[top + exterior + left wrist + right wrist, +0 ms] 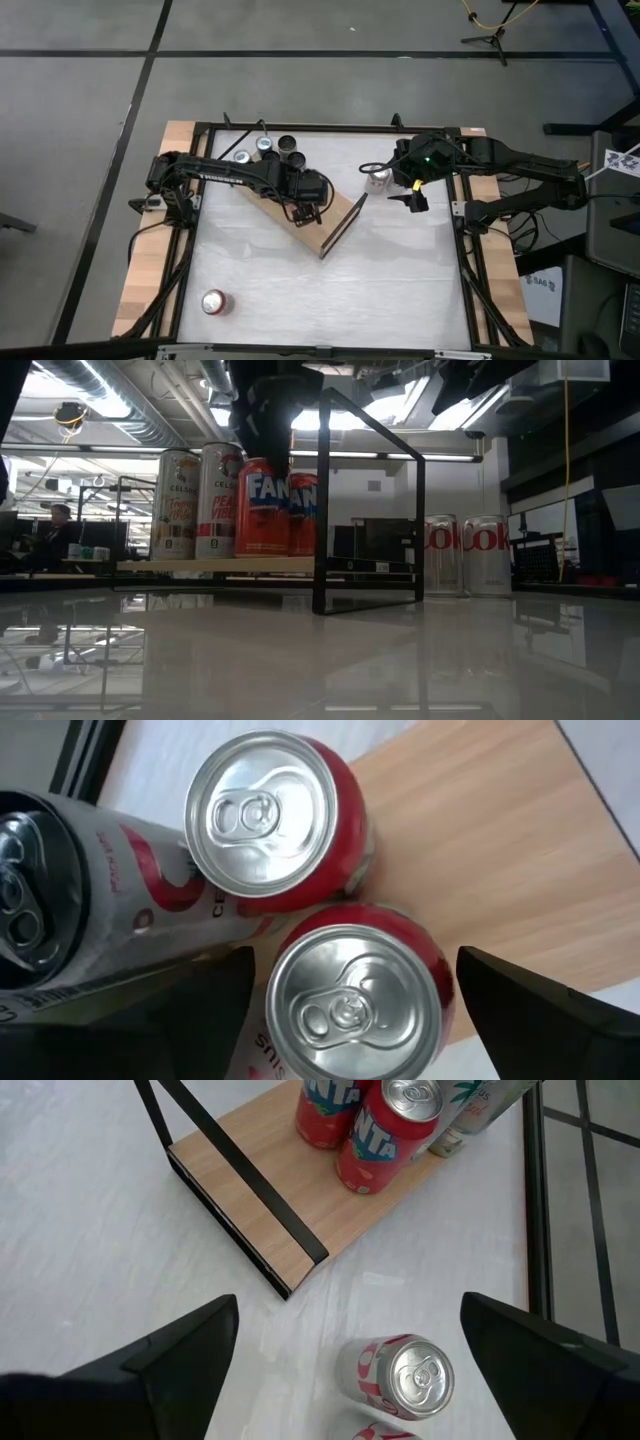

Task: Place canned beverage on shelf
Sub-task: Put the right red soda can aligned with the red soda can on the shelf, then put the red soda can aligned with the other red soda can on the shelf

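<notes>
The shelf (335, 228), a light wooden board on a black frame, lies slantwise mid-table. Two red Fanta cans (262, 505) and taller Celsius cans (198, 500) stand upright on the board. My left gripper (350, 1010) hangs open over the shelf (500, 830), pointing steeply down. Its fingers (215, 1010) stand on either side of the nearer red can (345, 1000), with narrow gaps showing. My right gripper (348, 1315) waits open at the table's right, above a silver-and-red cola can (410, 1375) standing on the table.
A red can (213, 302) sits near the table's front left corner. Two cola cans (462, 555) stand to the right of the shelf. The shelf's black end frame (370, 500) rises above the board. The white table top (380, 290) lies between the shelf and the near edge.
</notes>
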